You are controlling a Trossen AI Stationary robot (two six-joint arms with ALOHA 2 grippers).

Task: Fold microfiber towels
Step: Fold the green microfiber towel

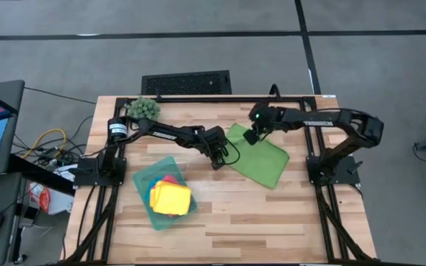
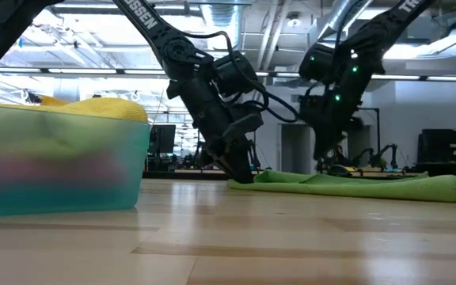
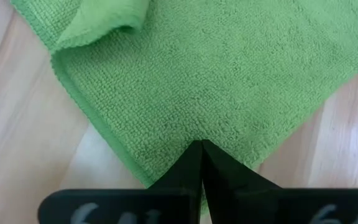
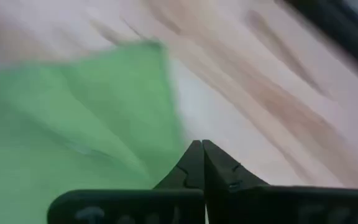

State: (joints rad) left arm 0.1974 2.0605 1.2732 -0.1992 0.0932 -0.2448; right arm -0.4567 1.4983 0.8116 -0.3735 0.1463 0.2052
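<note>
Taking the overhead picture as our clock face and starting at the near edge of the light wooden slatted table (image 1: 272, 222), we first meet the translucent teal rectangular plastic tray (image 1: 143, 177) at about seven o'clock, with a soft bright yellow microfiber towel (image 1: 171, 198) piled on top and a sliver of pink cloth (image 1: 170, 179) peeking out beneath it; these look parked there to wait their turn, out of the way of the working area. Nearer the centre, the left gripper (image 1: 218, 160) is down at table level on the nine o'clock corner of the flat green microfiber towel (image 1: 261, 159), its jaws clenched together on that corner, as the left wrist view shows the cloth (image 3: 197, 81) running right up to the closed tips; we take this as a pinch ready to carry the corner across for a fold. Further back, at about twelve o'clock of the cloth, the right gripper (image 1: 251, 137) stands over the far corner with its jaws likewise pressed shut; the right wrist view is smeared, so we would only say it probably hovers just beside the edge of the cloth (image 4: 73, 124), without holding it. Farthest off, at eleven o'clock, sits the small spiky green ball plant (image 1: 144, 109), well apart from the work.
</note>
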